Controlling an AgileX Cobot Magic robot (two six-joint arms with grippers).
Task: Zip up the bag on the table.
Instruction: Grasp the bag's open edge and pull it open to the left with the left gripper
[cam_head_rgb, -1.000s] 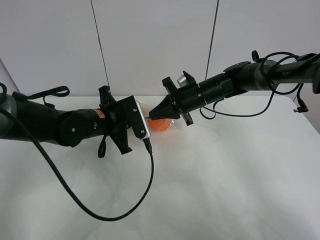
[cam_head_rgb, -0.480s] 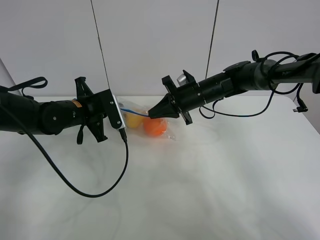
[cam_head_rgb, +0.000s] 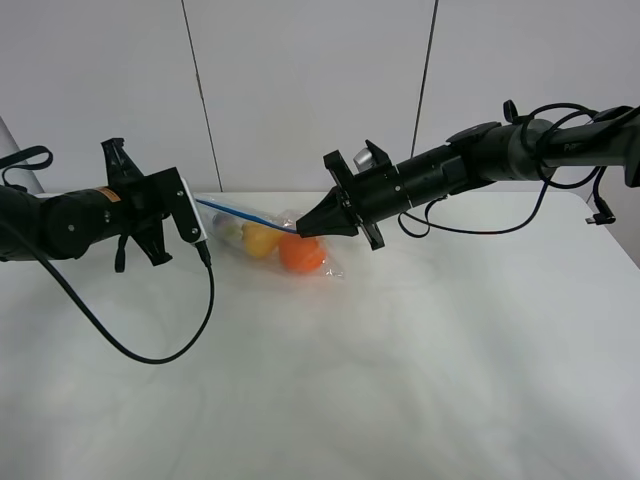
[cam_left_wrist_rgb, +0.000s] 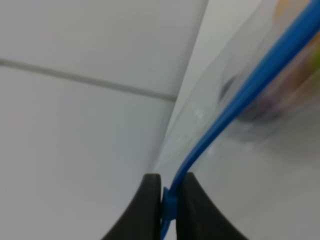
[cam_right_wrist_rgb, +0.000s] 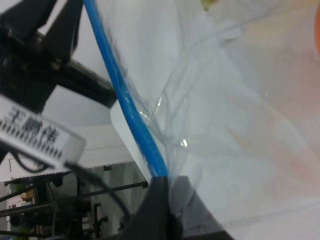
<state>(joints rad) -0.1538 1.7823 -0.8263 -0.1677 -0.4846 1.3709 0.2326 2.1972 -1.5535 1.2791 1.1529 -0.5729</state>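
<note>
The clear bag (cam_head_rgb: 268, 240) hangs just above the white table (cam_head_rgb: 420, 350), stretched between both grippers by its blue zip strip (cam_head_rgb: 240, 212). An orange (cam_head_rgb: 300, 254) and a yellow pear (cam_head_rgb: 260, 238) show inside; the eggplant is only a dim shape. My left gripper (cam_head_rgb: 200, 206) is shut on the strip's left end; the left wrist view shows its fingers (cam_left_wrist_rgb: 150, 205) pinching the blue strip (cam_left_wrist_rgb: 225, 110). My right gripper (cam_head_rgb: 300, 228) is shut on the strip's right end, and the strip (cam_right_wrist_rgb: 125, 100) runs out of its closed tips (cam_right_wrist_rgb: 167, 207).
A black cable (cam_head_rgb: 150, 356) from the left wrist loops down onto the table's left part. More cables (cam_head_rgb: 598, 212) hang from the right arm at the far right. A grey panelled wall (cam_head_rgb: 310, 90) stands behind the table.
My left gripper has slid left along the blue strip, away from the right gripper, uncovering the bag and fruit. The right gripper has held still.
</note>
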